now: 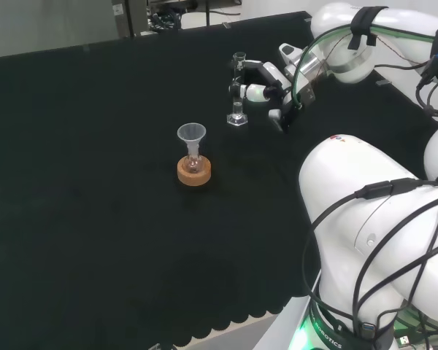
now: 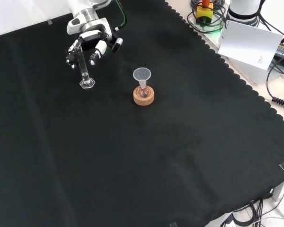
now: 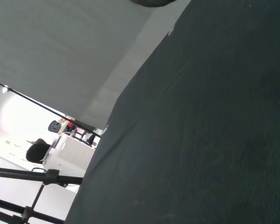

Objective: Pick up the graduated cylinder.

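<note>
From the head view the hand (image 1: 266, 91) has its fingers (image 1: 237, 90) open about the upright graduated cylinder (image 1: 237, 102), foot on the tabletop (image 1: 95, 182) beyond the corked flask and funnel (image 1: 193, 157); the front view shows no grasp yet, so next should come closing the fingers

The fingers (image 1: 237, 90) are still open around the upright graduated cylinder (image 1: 238, 91).
</note>
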Controlling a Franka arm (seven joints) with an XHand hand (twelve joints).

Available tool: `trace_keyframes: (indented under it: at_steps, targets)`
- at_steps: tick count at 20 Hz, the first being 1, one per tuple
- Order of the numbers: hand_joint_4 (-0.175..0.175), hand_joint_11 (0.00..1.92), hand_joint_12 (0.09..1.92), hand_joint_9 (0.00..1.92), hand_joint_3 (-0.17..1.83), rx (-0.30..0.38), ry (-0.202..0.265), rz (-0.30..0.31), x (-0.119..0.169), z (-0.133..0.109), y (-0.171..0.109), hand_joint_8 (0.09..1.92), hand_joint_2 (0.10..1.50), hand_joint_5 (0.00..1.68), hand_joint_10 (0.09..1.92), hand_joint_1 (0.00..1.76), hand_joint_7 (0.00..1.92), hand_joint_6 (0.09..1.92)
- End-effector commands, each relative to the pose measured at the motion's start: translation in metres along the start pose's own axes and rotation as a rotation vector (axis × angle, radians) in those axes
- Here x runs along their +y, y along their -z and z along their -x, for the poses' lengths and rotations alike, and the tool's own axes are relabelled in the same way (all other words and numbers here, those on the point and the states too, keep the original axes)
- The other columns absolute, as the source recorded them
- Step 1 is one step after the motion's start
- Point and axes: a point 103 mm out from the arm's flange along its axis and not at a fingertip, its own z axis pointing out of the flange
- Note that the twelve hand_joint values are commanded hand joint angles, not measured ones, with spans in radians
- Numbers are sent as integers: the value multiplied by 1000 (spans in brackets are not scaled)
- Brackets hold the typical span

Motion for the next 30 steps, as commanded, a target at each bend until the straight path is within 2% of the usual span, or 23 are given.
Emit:
trace_keyframes:
  at_steps: [1,8,13,16,26,30]
  targets:
    - [-41,446,1212,662,-175,32,-3,-5,1,5,-9,622,1044,623,519,1112,431,139]
    - [-38,475,1184,674,-175,67,-10,11,3,10,-13,624,1055,626,505,1133,428,173]
    - [-20,558,1135,750,-175,75,-11,31,5,11,-11,623,1084,593,453,1181,488,481]
    - [-16,604,1117,787,-175,78,-15,39,6,11,-10,625,1106,580,440,1198,520,580]
    - [-17,683,1084,837,-175,78,-24,36,8,13,-12,629,1145,588,424,1209,550,650]
    - [-19,822,1001,921,-175,54,-33,50,9,11,-9,664,1208,684,410,1233,659,684]
